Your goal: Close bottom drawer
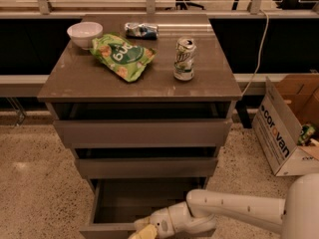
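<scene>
bottom drawer (134, 200) pulled out at cabinet foot, shallow box interior showing | gripper (148, 230) low at its front panel, cut by frame edge; jaws' state cannot tell | bench (212, 81): white bowl (84, 34), green bag (123, 56), can (184, 59) | cardboard box (274, 133) on floor right, green item (306, 132) inside

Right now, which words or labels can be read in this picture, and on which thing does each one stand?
"corovan": on the side of the cardboard box.
Green bag: large letters, not readable from here.
Can and crushed packet: print cannot be read.
Gripper, low at the open bottom drawer's front edge: no text.
</scene>
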You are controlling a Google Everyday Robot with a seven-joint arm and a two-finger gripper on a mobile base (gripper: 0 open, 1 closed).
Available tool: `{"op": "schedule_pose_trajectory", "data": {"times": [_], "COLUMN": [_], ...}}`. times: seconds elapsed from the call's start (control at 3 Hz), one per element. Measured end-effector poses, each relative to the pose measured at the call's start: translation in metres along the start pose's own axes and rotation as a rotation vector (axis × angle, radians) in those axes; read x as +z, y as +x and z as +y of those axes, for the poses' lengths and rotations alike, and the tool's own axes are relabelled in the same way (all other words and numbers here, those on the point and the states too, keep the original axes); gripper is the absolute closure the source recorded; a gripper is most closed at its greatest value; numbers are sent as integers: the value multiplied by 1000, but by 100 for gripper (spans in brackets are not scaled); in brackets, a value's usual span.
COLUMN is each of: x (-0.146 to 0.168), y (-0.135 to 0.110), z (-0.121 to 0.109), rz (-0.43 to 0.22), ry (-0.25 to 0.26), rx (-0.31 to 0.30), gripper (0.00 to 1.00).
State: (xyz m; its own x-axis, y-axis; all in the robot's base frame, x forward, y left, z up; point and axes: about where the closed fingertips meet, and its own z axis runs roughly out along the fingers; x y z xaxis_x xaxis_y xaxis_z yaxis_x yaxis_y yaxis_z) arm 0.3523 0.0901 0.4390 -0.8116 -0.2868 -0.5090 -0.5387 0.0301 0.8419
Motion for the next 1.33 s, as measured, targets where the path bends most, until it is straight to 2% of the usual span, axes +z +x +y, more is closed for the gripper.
{"op": "schedule_pose_trajectory", "data": {"times": [0.33,0.67,1.0,1.33], "x": [11,-6,-7,5], "y": [16,8,31,69], "z": [1,-17,-65,-116], "rz": [-4,-28,-127,-216], "ry": [-37,-49,-118,-182], "rx": [29,67,186,325], "gripper": [0,12,29,59]}}
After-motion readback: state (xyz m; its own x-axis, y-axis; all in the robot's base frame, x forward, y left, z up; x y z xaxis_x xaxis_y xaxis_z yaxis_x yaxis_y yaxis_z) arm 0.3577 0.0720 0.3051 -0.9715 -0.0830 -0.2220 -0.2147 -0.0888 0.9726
